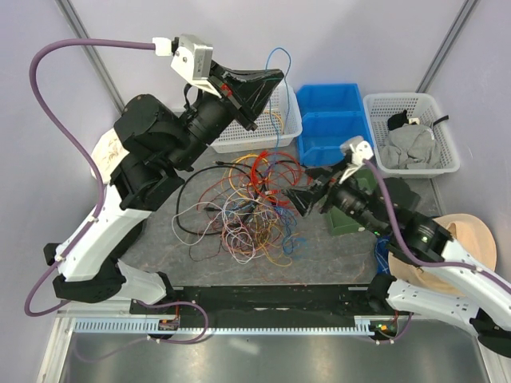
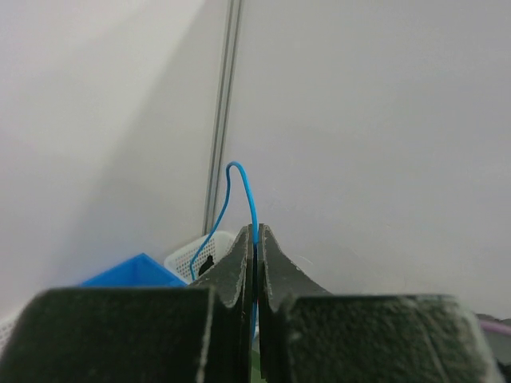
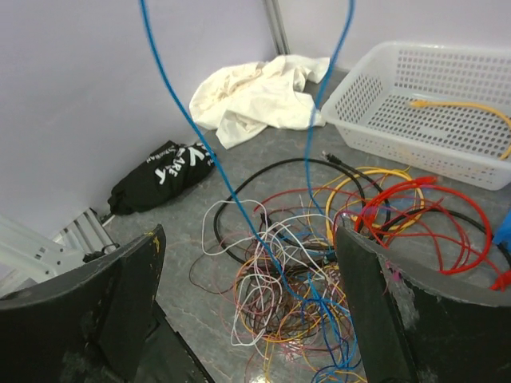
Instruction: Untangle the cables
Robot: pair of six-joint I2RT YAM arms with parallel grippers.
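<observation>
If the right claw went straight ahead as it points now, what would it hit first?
Probably the blue cable rising between the fingers of the open right claw, not the tangled cables well below; depth is unclear.

We see thin looped cables (image 1: 247,215) in red, orange, yellow, black, white, pink and blue on the mottled grey bench (image 1: 335,247). A thin blue wire (image 2: 251,195) stands against the pale lilac wall (image 2: 383,120). The perforated plastic basket (image 3: 415,152) is white, the crumpled cloth (image 3: 255,96) cream; the left tool (image 2: 255,231) and right tool (image 3: 247,239) are black.

Pale lilac walls (image 1: 359,32) enclose a grey tabletop (image 1: 339,254).
</observation>
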